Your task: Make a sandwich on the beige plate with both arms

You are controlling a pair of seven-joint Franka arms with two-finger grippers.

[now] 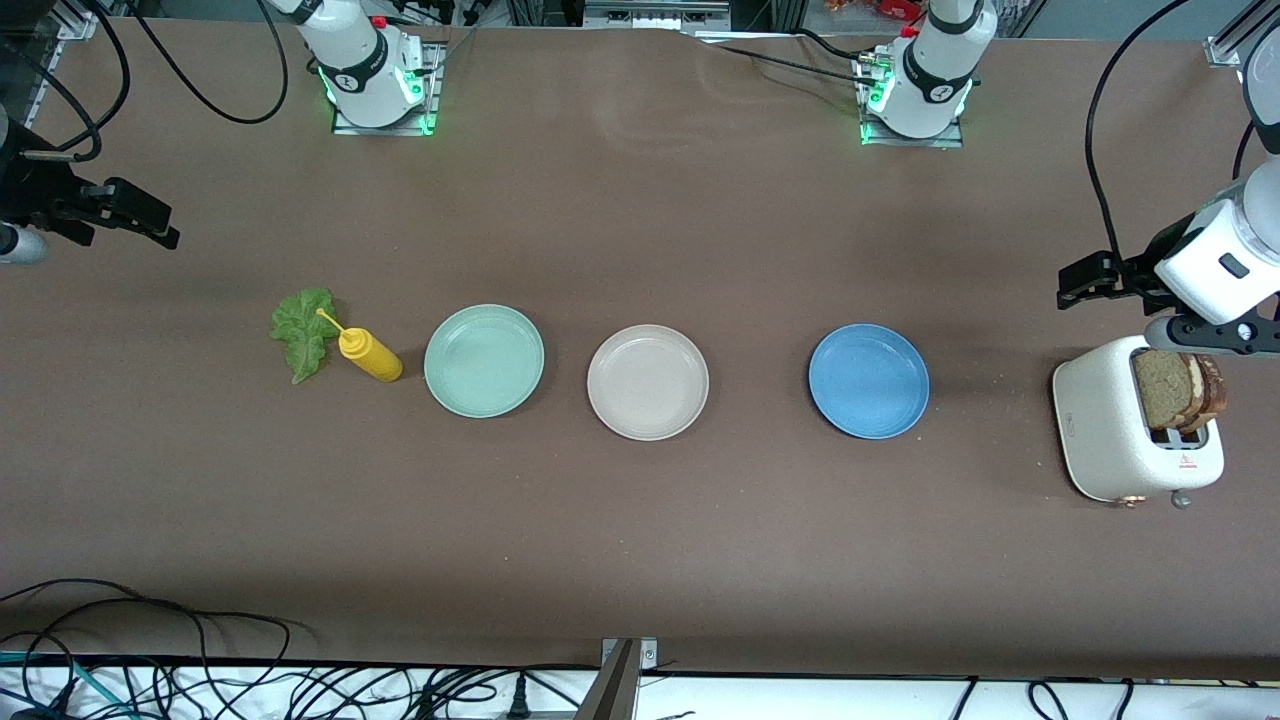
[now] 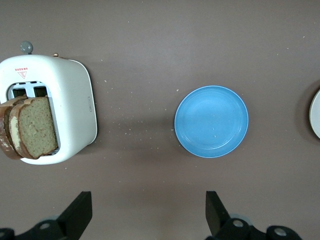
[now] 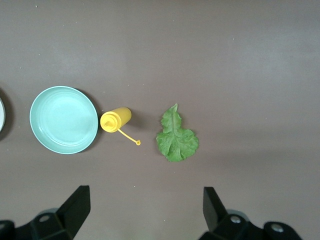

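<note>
The beige plate (image 1: 648,382) lies bare in the middle of the table; its rim (image 2: 316,112) just shows in the left wrist view. Two bread slices (image 1: 1180,388) (image 2: 32,127) stand upright in a white toaster (image 1: 1110,425) (image 2: 72,107) at the left arm's end. A green lettuce leaf (image 1: 303,332) (image 3: 176,137) lies flat on the table toward the right arm's end. My left gripper (image 1: 1085,282) (image 2: 148,200) hangs open over bare table beside the toaster, holding nothing. My right gripper (image 1: 140,215) (image 3: 146,197) hangs open over bare table at the right arm's end, also holding nothing.
A yellow squeeze bottle (image 1: 368,354) (image 3: 116,120) stands upright between the lettuce and a mint-green plate (image 1: 484,360) (image 3: 64,120). A blue plate (image 1: 868,380) (image 2: 211,121) sits between the beige plate and the toaster. Cables run along the table edge nearest the front camera.
</note>
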